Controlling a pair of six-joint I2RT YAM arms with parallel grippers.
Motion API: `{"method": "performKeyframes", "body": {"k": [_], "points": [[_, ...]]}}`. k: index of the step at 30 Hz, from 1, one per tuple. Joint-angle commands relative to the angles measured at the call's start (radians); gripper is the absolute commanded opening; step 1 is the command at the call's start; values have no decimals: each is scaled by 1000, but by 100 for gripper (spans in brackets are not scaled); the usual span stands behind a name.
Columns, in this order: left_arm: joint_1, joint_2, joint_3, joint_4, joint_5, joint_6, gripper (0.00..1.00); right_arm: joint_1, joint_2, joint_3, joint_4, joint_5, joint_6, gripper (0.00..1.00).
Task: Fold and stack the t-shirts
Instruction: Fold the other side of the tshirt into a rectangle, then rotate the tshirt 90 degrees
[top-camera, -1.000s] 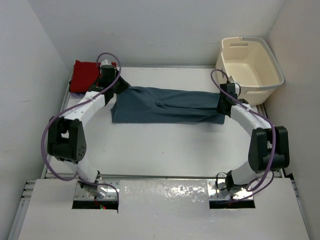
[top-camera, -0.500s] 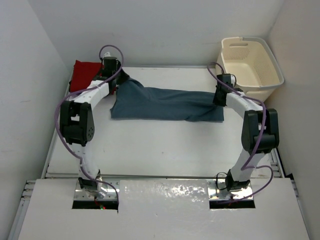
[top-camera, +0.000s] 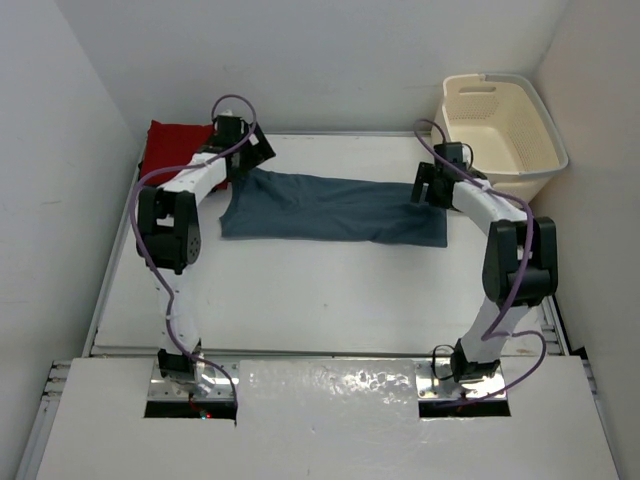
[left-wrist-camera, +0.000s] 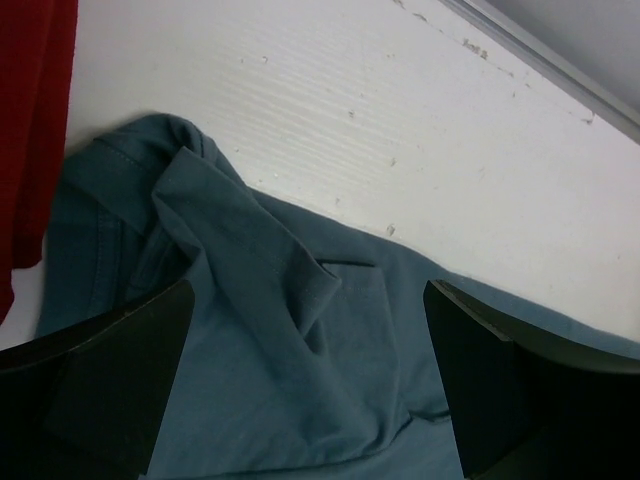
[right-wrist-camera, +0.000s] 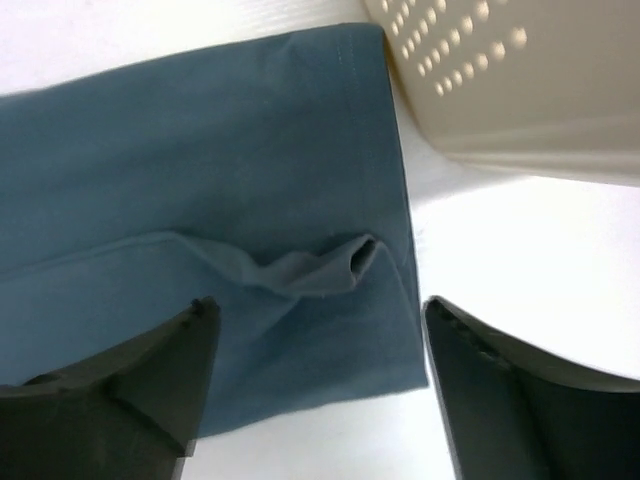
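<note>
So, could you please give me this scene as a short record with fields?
teal t-shirt: spread in a long strip across the far part of the table, rumpled at both ends
red t-shirt: far left corner, beside the teal one's end
laundry basket: far right corner
left jaws: open over the teal t-shirt's left end
right jaws: open over its right end
</note>
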Motion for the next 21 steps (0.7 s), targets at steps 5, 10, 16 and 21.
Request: {"method": "performKeyframes", "body": {"k": [5, 10, 16, 21], "points": [[7, -212, -109, 52, 60, 19, 100, 48, -170, -36, 16, 18, -53, 99], [-16, -319, -302, 98, 79, 13, 100, 98, -167, -10, -4, -26, -125, 99], [-48, -326, -428, 124, 88, 4, 100, 129, -81, -3, 3, -89, -95, 99], [-46, -252, -477, 98, 86, 10, 100, 127, 32, 57, -97, -44, -49, 99]]}}
